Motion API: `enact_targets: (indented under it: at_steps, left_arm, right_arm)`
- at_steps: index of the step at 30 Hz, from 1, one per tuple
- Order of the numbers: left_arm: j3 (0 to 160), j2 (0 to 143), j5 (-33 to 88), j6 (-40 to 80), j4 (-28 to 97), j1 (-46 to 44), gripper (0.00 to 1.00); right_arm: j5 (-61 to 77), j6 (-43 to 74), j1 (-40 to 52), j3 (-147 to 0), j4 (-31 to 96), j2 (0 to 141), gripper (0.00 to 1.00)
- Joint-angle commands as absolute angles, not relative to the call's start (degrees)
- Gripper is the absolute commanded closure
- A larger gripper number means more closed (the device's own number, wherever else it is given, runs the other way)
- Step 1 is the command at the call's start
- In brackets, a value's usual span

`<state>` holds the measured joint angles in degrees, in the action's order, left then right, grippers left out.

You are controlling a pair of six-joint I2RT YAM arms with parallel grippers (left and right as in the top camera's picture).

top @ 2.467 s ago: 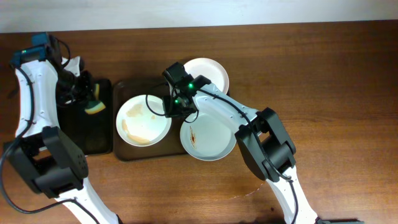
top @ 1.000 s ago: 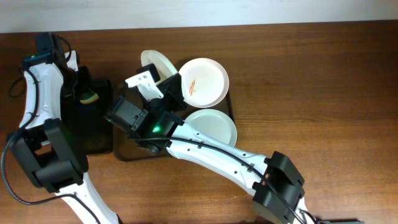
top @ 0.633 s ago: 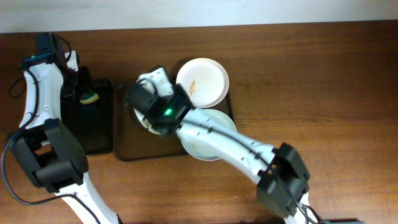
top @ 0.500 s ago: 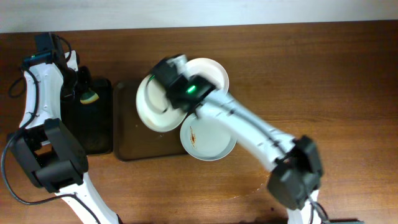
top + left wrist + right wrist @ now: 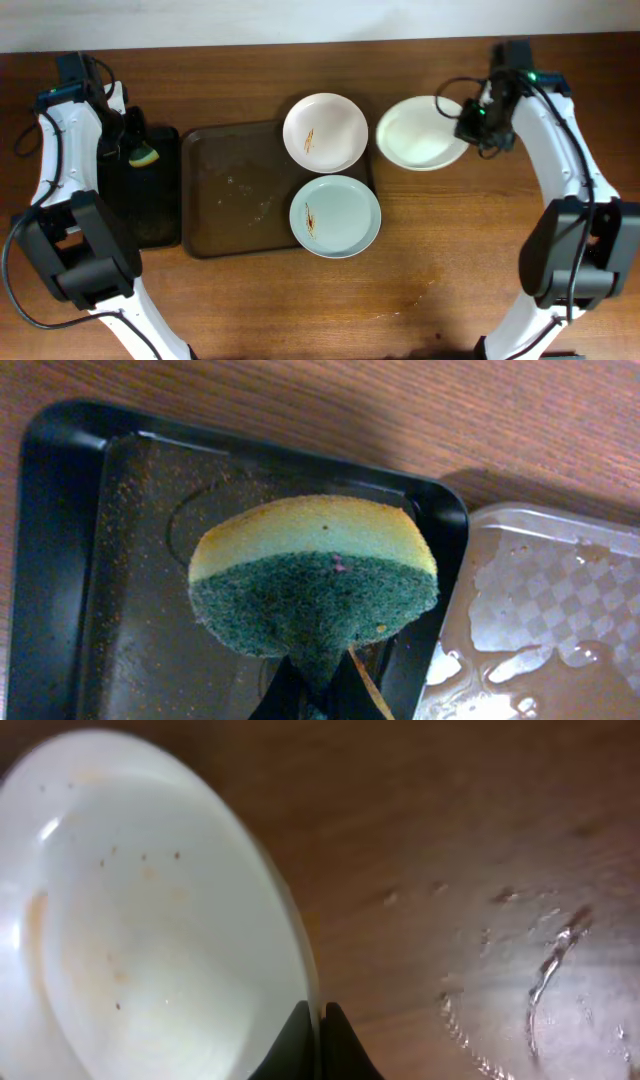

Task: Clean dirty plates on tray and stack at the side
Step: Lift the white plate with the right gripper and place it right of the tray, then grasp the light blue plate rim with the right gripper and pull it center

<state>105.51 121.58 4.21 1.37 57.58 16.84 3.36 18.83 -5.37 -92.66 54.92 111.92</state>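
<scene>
Two white plates with orange-brown smears sit on the right part of the smoky-brown tray [image 5: 235, 190]: one at the back [image 5: 325, 132], one at the front [image 5: 335, 216]. A third white plate [image 5: 420, 146] is right of the tray over the bare table; my right gripper [image 5: 470, 127] is shut on its right rim. In the right wrist view this plate [image 5: 150, 920] shows faint specks and the jaws [image 5: 318, 1020] pinch its rim. My left gripper [image 5: 135, 150] is shut on a yellow-green sponge [image 5: 312, 575] above the black tray [image 5: 90, 560].
The black tray [image 5: 140, 190] lies left of the brown tray. The brown tray's wet corner [image 5: 540, 620] shows in the left wrist view. Wet streaks [image 5: 555, 960] lie on the wooden table by the held plate.
My right arm has carried the plate from the left part of the brown tray across to the table right of it. The left gripper with the sponge has stayed over the black tray.
</scene>
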Motion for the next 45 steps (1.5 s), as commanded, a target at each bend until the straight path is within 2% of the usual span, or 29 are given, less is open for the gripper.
enact_targets:
  at_steps: [1,6,7,8,10,11,16,19,23,27,32,42,43,44,45]
  left_arm:
    - [105.41,121.93,4.03,1.98,57.47,16.95,0.99]
    - [105.41,121.93,4.03,1.96,57.47,16.95,0.99]
    - [105.41,121.93,4.03,1.98,57.45,16.95,0.99]
    - [105.41,121.93,4.03,1.96,57.47,16.95,0.99]
    - [105.41,121.93,4.03,1.96,57.47,16.95,0.99]
    - [105.41,121.93,4.03,1.96,57.45,16.95,0.99]
    - [105.41,121.93,4.01,1.96,57.45,16.95,0.99]
    - [105.41,121.93,4.03,1.96,57.47,16.95,0.99]
    - [105.41,121.93,4.03,1.96,57.49,16.95,0.99]
    - [105.41,121.93,4.03,1.96,57.67,16.95,0.99]
    - [105.41,121.93,4.08,1.96,57.69,16.91,0.99]
    - [105.41,121.93,4.05,1.96,57.69,16.91,0.99]
    - [105.41,121.93,4.05,1.96,57.69,16.91,0.99]
    - [105.41,121.93,4.05,1.96,57.67,16.91,0.99]
    - [105.41,121.93,4.05,1.96,57.65,16.91,0.99]
  right_arm:
    - [4.08,18.24,-8.1,-83.99,47.27,110.74,0.96]
    - [4.1,18.31,-8.54,-71.57,31.75,110.74,0.94]
    - [4.1,18.52,-8.54,-70.46,30.83,110.74,0.78]
    - [4.14,18.52,-8.54,-70.35,31.11,110.74,0.71]
    - [6.04,18.5,-8.62,-70.85,32.56,110.26,0.61]
    - [7.79,18.5,-8.69,-72.14,34.65,109.71,0.6]
    - [14.92,18.46,-7.77,-81.69,46.06,103.66,0.6]
    - [18.46,18.48,-3.33,-83.53,49.67,98.96,0.6]
    - [18.44,20.53,5.34,-81.95,54.94,100.62,0.6]
    - [17.91,29.74,15.11,-75.18,55.13,102.5,0.61]
    - [14.33,32.29,21.19,-69.58,51.57,102.61,0.61]
    - [11.0,36.14,23.7,-67.59,49.45,105.71,0.67]
    - [11.2,36.12,23.7,-67.59,49.19,105.71,0.71]
    - [11.35,36.1,23.73,-67.59,49.04,105.71,0.79]
    - [11.35,35.97,23.73,-67.59,49.01,105.71,0.91]
